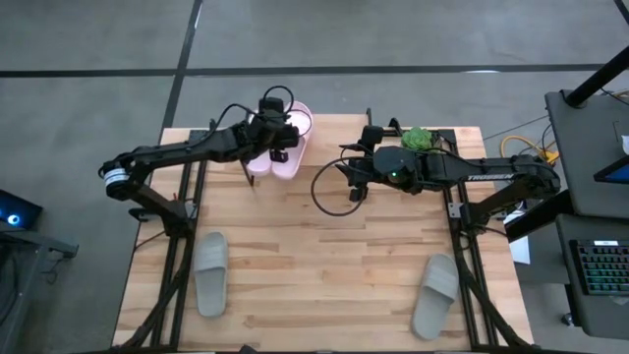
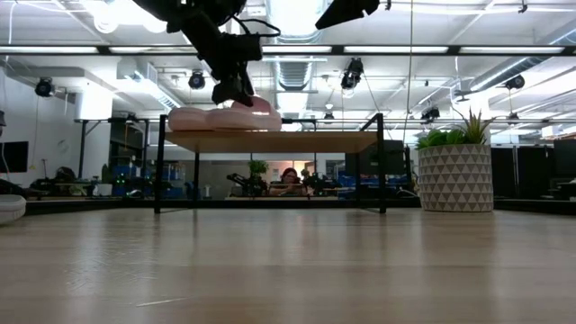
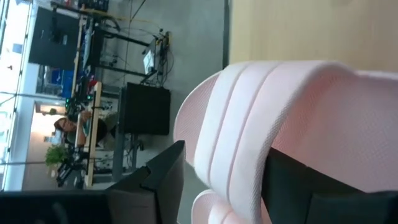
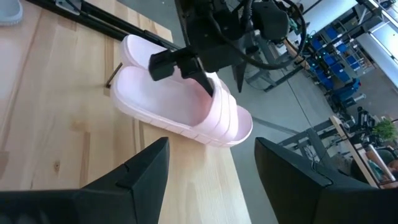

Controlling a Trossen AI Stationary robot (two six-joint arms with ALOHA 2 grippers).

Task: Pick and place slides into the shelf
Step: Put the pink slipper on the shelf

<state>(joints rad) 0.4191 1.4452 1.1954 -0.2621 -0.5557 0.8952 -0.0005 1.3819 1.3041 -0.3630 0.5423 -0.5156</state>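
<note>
Currently the left end effector is part open around the wide strap of a pink slide; in the left wrist view the strap sits between its two dark fingers. That slide lies flat on the shelf plank, at the shelf's left end by the far edge of the tabletop. Its long axis runs toward the far edge, and the right wrist view shows the strapped toe end overhanging the plank's rim. A second pink slide lies alongside, touching it, same heading.

The right end effector has its fingers part open, holding nothing; it hangs above the plank's middle, just beside the pink pair.

Two grey slides rest on the tabletop well apart from the shelf: the left grey slide near the front left corner, the right grey slide near the front right corner. Both lie roughly front-to-back, the right one slightly tilted.

A potted plant stands at the shelf's right end.
</note>
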